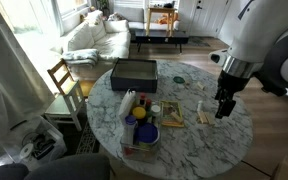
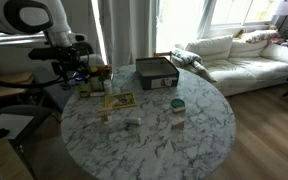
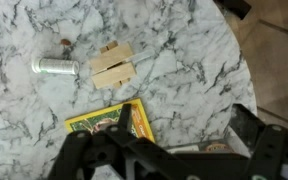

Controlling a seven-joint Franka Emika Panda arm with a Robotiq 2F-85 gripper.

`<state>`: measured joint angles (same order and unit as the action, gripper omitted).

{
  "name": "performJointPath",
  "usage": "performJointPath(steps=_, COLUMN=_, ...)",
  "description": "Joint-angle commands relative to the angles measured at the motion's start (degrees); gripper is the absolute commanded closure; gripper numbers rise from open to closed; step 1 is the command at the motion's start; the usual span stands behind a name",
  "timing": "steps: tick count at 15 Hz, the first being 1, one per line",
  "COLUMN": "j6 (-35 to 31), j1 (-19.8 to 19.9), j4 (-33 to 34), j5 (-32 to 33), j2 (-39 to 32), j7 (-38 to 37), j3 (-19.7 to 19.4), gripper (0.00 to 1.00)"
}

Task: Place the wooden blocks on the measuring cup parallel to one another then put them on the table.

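Observation:
Two or three pale wooden blocks (image 3: 112, 66) lie side by side across the handle of a metal measuring cup that lies on the marbled table (image 3: 184, 40). They show as a small pale patch in both exterior views (image 1: 202, 111) (image 2: 132, 121). My gripper (image 3: 174, 152) is open and empty. It hangs above the table, to one side of the blocks, over bare marble. It also shows in both exterior views (image 1: 222, 108) (image 2: 79, 76).
A black box (image 1: 134, 72) stands at the table's far side. A blue-lidded tub (image 1: 144, 133) and bottles crowd one side. A green round item (image 2: 177, 104) lies mid-table. A wooden chair (image 1: 62, 80) stands beside the table. The table edge (image 3: 246, 70) is near.

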<state>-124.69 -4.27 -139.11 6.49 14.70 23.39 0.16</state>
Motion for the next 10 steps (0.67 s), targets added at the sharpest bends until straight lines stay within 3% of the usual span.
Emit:
performJointPath(steps=1, j6=-3.12, j1=1.56, j4=1.03, j5=3.25, j2=-6.69, j7=13.09, j3=-3.69, gripper=0.00)
performJointPath(steps=5, j6=-14.24, j1=4.49, j4=-0.18, j5=5.52, j2=-11.96, j7=25.10, j3=-6.05, gripper=0.00)
performJointPath(steps=10, j6=-26.88, j1=7.30, j4=-3.29, j5=-0.02, j2=-16.16, j7=38.73, j3=-6.35, gripper=0.00)
